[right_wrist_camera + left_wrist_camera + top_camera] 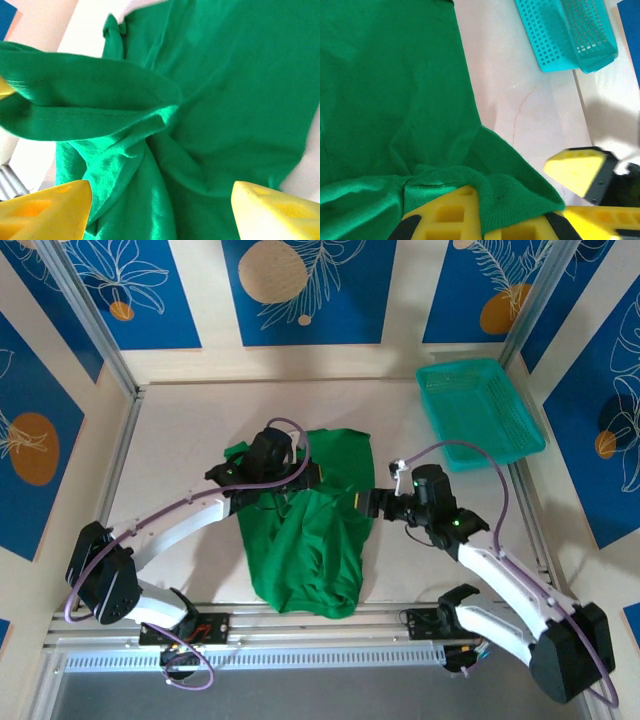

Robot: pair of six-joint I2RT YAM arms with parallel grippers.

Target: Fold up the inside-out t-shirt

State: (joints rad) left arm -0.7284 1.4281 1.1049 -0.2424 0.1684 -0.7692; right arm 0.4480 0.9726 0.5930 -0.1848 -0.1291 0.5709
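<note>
Left fingers (445,217) pinching t-shirt (390,100) hem, right fingers (47,207) spread wide

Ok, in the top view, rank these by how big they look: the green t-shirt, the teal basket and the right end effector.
1. green t-shirt, clearly the largest patch.
2. teal basket, noticeably smaller.
3. right end effector, by far the smallest, even though it sits above the table and so nearer the camera.

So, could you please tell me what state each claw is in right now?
Left claw: closed on an edge of the t-shirt.
Right claw: open, gripping nothing.
</note>
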